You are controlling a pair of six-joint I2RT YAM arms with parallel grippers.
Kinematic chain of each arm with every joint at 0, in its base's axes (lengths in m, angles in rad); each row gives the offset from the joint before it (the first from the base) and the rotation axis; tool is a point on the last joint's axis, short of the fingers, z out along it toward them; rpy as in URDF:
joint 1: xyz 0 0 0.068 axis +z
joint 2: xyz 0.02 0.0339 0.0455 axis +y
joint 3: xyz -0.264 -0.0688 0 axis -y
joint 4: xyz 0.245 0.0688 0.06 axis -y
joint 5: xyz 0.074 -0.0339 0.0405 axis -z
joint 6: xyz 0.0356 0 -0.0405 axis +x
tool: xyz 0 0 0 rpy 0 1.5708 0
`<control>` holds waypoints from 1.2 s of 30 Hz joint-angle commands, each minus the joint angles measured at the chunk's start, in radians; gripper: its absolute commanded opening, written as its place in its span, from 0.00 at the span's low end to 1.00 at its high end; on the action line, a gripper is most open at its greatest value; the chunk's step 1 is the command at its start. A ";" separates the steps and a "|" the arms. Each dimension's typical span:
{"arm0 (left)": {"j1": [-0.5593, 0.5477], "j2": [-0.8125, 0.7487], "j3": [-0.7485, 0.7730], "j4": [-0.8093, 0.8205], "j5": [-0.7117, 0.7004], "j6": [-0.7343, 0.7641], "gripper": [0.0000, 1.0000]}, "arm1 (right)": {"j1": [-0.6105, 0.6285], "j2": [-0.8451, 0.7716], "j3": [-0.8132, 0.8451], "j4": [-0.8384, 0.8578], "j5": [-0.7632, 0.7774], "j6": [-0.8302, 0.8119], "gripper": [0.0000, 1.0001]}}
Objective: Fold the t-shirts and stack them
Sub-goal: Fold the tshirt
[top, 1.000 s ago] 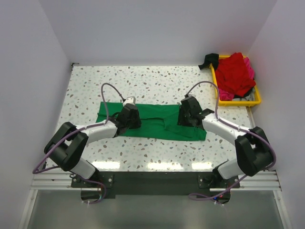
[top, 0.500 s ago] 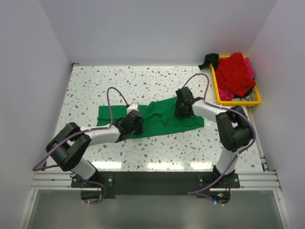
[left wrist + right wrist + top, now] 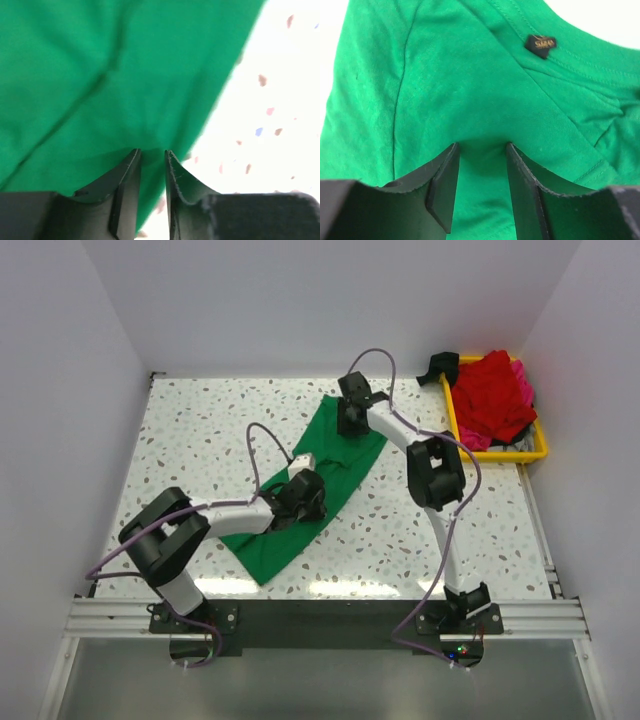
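Matt-cloth green t-shirt (image 3: 345,460) on glossy speckled table (image 3: 200,430).

A white speckled terrazzo surface (image 3: 200,420) is boxed in by plain pale walls (image 3: 330,300) on three sides. Light glares off its near edge, just beyond an aluminium frame rail (image 3: 110,621).

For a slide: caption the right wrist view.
Right tool open over green t-shirt fabric below its collar label.

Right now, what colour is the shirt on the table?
Bright green t-shirt; clearest in right wrist view.
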 commanded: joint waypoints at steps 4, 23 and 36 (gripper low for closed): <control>0.001 0.055 0.249 -0.103 0.003 0.049 0.37 | -0.004 0.175 0.331 -0.149 -0.060 -0.108 0.53; 0.002 -0.205 -0.126 -0.172 -0.154 0.159 0.35 | -0.004 -0.157 -0.067 0.026 -0.176 0.032 0.56; -0.189 -0.130 -0.173 -0.091 -0.053 -0.066 0.29 | -0.004 -0.022 -0.035 -0.009 -0.149 -0.031 0.43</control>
